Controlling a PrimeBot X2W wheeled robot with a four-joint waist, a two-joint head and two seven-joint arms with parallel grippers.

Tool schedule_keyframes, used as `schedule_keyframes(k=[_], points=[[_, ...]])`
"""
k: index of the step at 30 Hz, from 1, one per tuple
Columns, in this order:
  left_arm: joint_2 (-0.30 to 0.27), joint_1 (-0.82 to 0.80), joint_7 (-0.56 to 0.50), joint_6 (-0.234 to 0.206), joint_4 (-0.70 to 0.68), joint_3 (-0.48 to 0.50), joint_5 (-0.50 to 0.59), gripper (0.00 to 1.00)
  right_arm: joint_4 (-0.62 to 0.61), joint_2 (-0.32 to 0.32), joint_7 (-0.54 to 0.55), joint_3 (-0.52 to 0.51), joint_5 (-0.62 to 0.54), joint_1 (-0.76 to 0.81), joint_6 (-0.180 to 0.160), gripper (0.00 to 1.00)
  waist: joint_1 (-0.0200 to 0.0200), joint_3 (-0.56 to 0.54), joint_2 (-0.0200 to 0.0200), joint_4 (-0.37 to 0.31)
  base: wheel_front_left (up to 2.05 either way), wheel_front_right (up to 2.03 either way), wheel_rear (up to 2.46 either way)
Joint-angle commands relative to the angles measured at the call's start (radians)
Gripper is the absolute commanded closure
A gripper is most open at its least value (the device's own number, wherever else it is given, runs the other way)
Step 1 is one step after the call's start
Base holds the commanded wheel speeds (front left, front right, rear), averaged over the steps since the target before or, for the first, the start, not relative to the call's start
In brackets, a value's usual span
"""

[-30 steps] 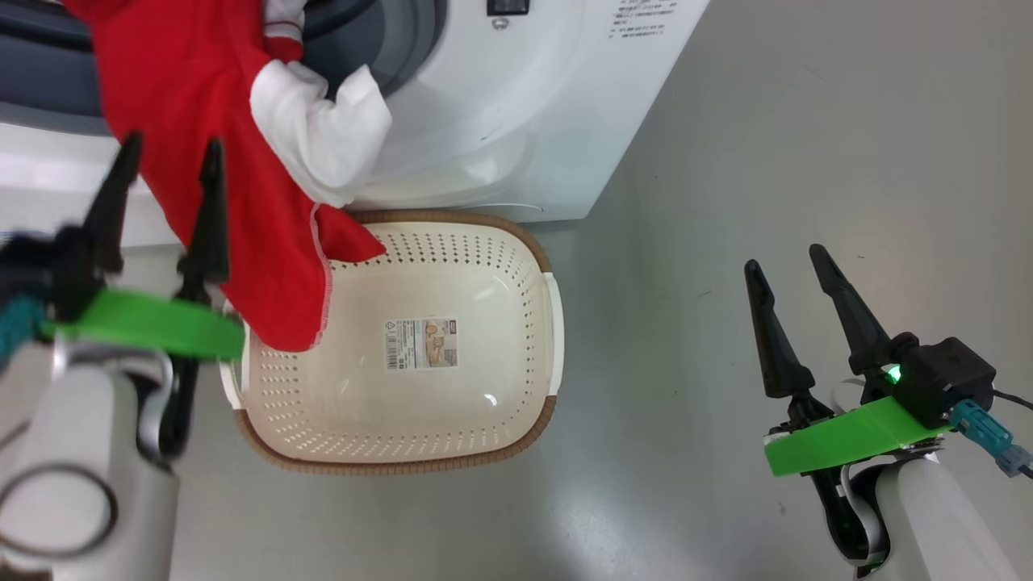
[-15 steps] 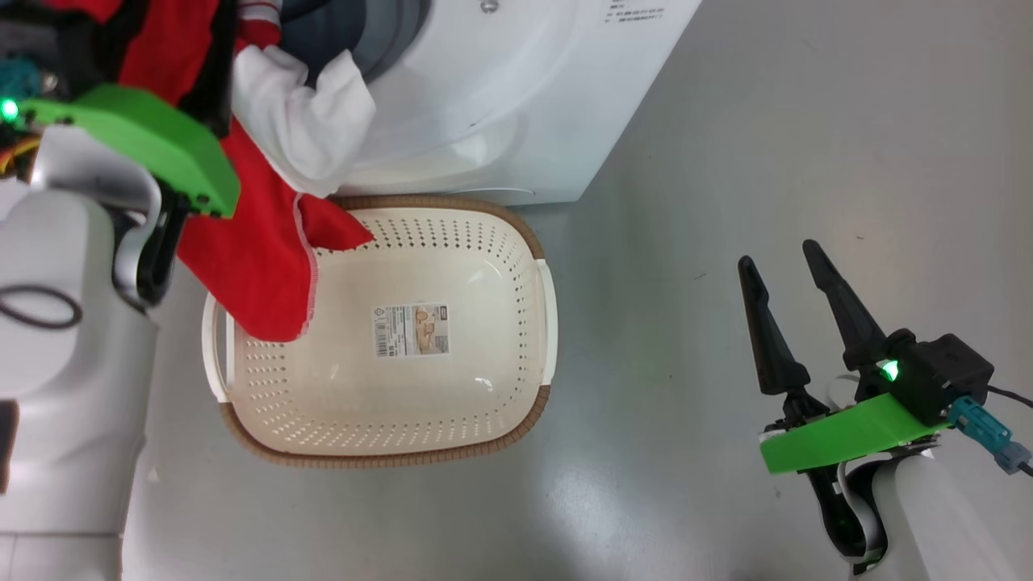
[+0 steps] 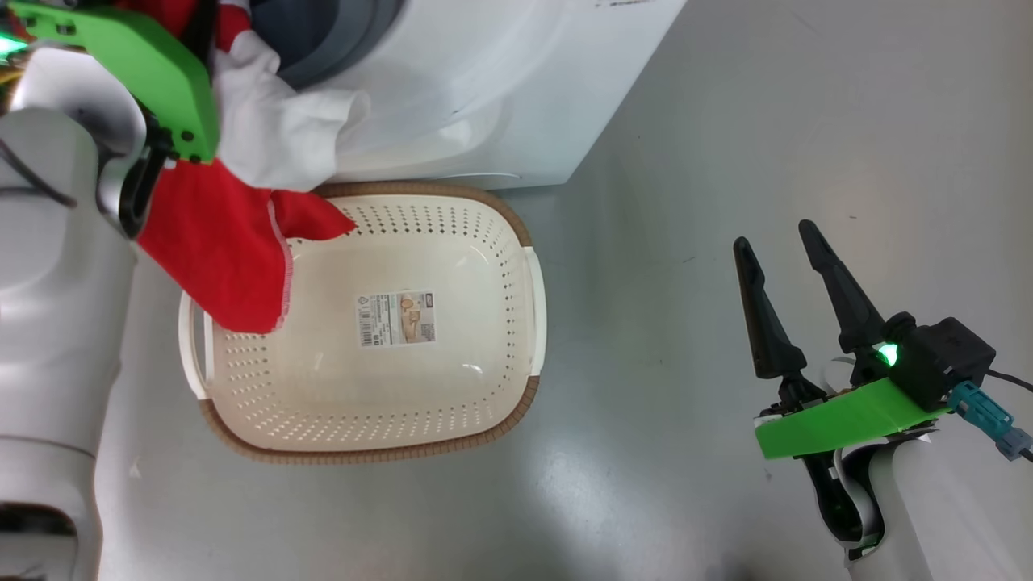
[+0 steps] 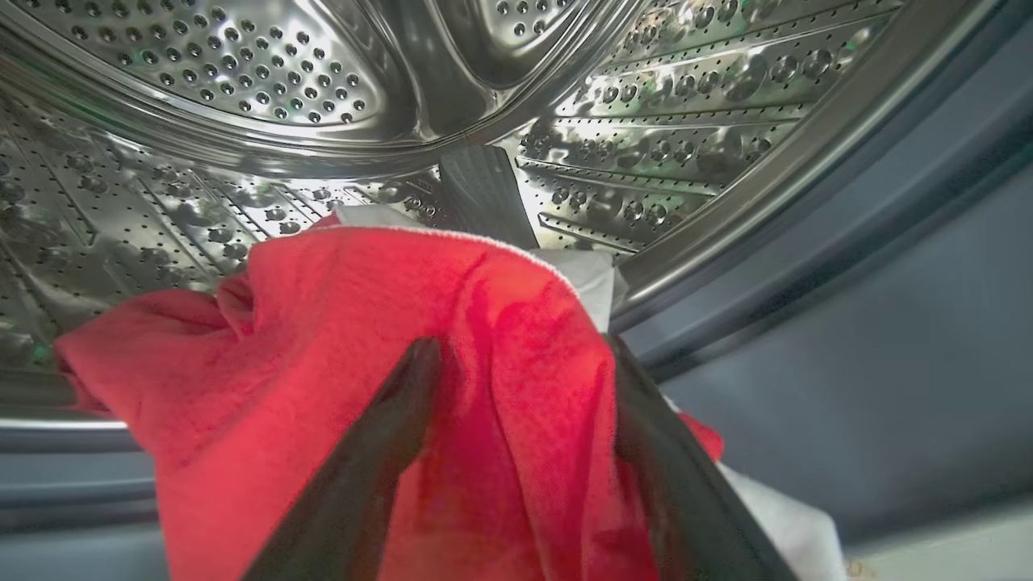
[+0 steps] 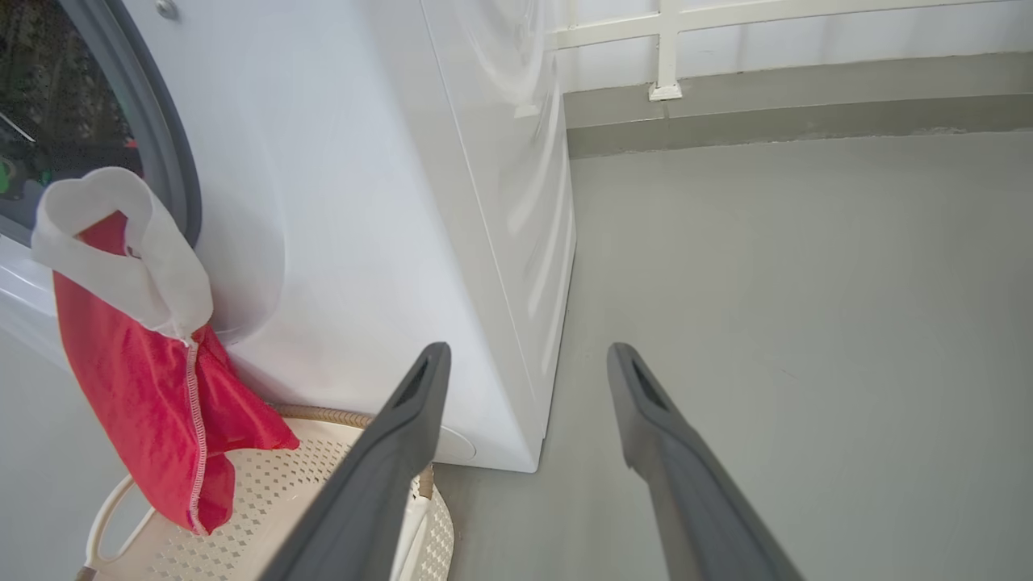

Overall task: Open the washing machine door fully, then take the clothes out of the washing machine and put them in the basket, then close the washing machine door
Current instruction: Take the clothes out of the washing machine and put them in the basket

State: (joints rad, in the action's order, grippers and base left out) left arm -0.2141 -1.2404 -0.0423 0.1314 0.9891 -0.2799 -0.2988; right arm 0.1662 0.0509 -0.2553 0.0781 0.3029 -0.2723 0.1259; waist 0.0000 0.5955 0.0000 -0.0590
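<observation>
Hanging out of the mouth of the washing machine (image 3: 484,97), the clothes (image 3: 218,242) are a bright red cloth with a thin white stitched hem along one edge. A soft white part is folded over near the top of it. The lower red corner comes down over the far left part of the basket (image 3: 363,453); if it touches the basket wall, I cannot tell.

The basket stands on the grey floor (image 3: 686,161), just in front of the white machine, on the near side of it. It is cream with many small holes, a brown woven-look rim and white side handles. A paper label (image 3: 395,319) lies on its bottom, and no cloth lies on the bottom itself.

In the left wrist view, the left gripper (image 4: 520,347) is at the opening of the shiny perforated steel drum (image 4: 242,81). Its two dark fingers are spread wide, and a thick fold of the red clothes (image 4: 323,363) lies between them. The fingers do not pinch this fold, so the pincer is open.

The right gripper (image 3: 773,236) is well to the right of the basket, above the bare floor. Its fingers are also wide apart and hold nothing. In its own view, the right gripper (image 5: 529,351) points past the right corner of the washing machine (image 5: 363,202), and the clothes (image 5: 137,363) hang at the far left above the basket (image 5: 242,500).
</observation>
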Motion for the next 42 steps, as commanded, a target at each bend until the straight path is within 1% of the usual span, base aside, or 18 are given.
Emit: schedule_keyframes(k=[1, 6, 8, 15, 16, 18, 22, 25, 31, 34, 36, 40, 41, 42], points=[[-0.045, -0.034, 0.01, -0.001, 0.003, 0.005, 0.011, 0.0, -0.023, -0.001, -0.006, 0.025, 0.008, 0.0, 0.005, 0.0, 0.0, 0.003, 0.0, -0.006, 0.0, 0.0, 0.0], [-0.05, -0.084, 0.038, -0.003, 0.092, -0.036, 0.04, 0.0, -0.022, -0.001, -0.006, 0.032, 0.013, 0.0, 0.005, 0.0, 0.0, 0.003, 0.0, -0.017, 0.0, 0.0, 0.0], [-0.053, -0.099, 0.044, -0.01, 0.128, -0.053, 0.057, 0.0, -0.022, -0.001, -0.006, 0.036, 0.015, 0.0, 0.005, 0.0, 0.0, 0.002, 0.0, -0.021, 0.0, 0.0, 0.0], [-0.049, -0.139, 0.058, -0.016, 0.227, -0.07, 0.061, 0.0, -0.021, -0.001, -0.006, 0.05, 0.022, -0.003, 0.005, 0.0, 0.0, 0.001, 0.0, -0.032, 0.0, 0.0, 0.0], [-0.048, -0.144, 0.064, -0.016, 0.242, -0.071, 0.056, 0.52, -0.021, -0.001, -0.006, 0.051, 0.023, -0.003, 0.005, 0.0, 0.0, 0.001, 0.0, -0.033, 0.0, 0.0, 0.0], [-0.048, -0.146, 0.072, -0.015, 0.253, -0.072, 0.053, 1.0, -0.022, -0.001, -0.006, 0.05, 0.024, -0.003, 0.005, 0.0, 0.0, -0.001, 0.0, -0.034, 0.0, 0.0, 0.0], [-0.044, -0.147, 0.091, -0.014, 0.267, -0.072, 0.042, 1.0, -0.023, -0.001, -0.006, 0.046, 0.023, -0.003, 0.005, 0.0, 0.0, -0.003, 0.0, -0.031, 0.0, 0.0, 0.0], [-0.04, -0.145, 0.127, -0.013, 0.271, -0.064, 0.027, 1.0, -0.023, -0.001, -0.006, 0.042, 0.021, -0.001, 0.005, 0.0, 0.0, -0.007, 0.0, -0.025, 0.0, 0.0, 0.0], [-0.028, -0.12, 0.247, -0.011, 0.267, -0.035, -0.015, 1.0, -0.022, -0.001, -0.006, 0.032, 0.017, 0.005, 0.005, 0.0, 0.0, -0.027, 0.0, -0.009, 0.0, 0.0, 0.0], [-0.026, -0.087, 0.29, -0.011, 0.242, -0.017, -0.034, 1.0, -0.021, -0.001, -0.006, 0.025, 0.014, 0.014, 0.005, 0.0, 0.0, -0.043, 0.0, 0.0, 0.0, 0.0, 0.0], [-0.026, -0.054, 0.301, -0.011, 0.204, -0.001, -0.047, 1.0, -0.019, -0.001, -0.006, 0.02, 0.012, 0.021, 0.005, 0.0, 0.0, -0.055, 0.0, 0.006, 0.0, 0.0, 0.0], [-0.034, 0.054, 0.303, -0.021, 0.004, 0.067, -0.067, 1.0, -0.019, -0.001, -0.006, 0.01, 0.007, 0.034, 0.005, 0.0, 0.0, -0.075, 0.0, 0.018, 0.0, 0.0, 0.0], [-0.034, 0.054, 0.303, -0.021, 0.004, 0.067, -0.067, 1.0, -0.019, -0.001, -0.006, 0.01, 0.007, 0.034, 0.005, 0.0, 0.0, -0.075, 0.0, 0.018, 0.0, 0.0, 0.0], [-0.035, 0.089, 0.304, -0.025, -0.047, 0.084, -0.065, 1.0, -0.019, -0.001, -0.006, 0.008, 0.006, 0.038, 0.005, 0.0, 0.0, -0.081, 0.0, 0.02, 0.0, 0.0, 0.0]])
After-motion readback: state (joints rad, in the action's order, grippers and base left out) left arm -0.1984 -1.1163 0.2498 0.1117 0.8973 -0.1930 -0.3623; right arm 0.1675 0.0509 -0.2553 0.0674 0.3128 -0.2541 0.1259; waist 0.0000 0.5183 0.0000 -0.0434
